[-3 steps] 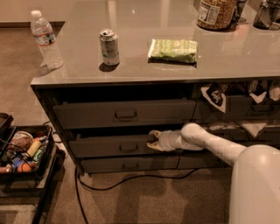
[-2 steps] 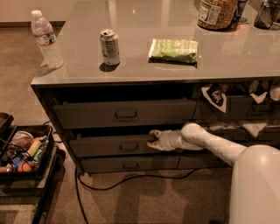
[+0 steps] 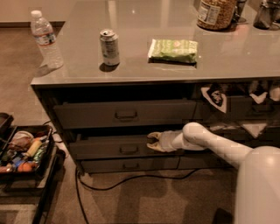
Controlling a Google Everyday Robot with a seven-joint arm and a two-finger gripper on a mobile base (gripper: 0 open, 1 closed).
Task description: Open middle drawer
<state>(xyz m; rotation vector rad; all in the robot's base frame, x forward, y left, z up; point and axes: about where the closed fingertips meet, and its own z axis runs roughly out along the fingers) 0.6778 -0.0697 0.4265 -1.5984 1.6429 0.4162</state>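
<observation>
The middle drawer is a wide dark grey flat front with a small bar pull. It lies between a taller drawer above and a slimmer drawer below. A dark gap shows along its top edge, and its front stands slightly forward of the others. My gripper reaches in from the right on a white arm. It sits at the upper edge of the middle drawer's front, just right of the pull.
On the countertop stand a water bottle, a soda can, a green snack bag and a jar. A black tray of small items is on a black stand at left. A cable runs along the floor.
</observation>
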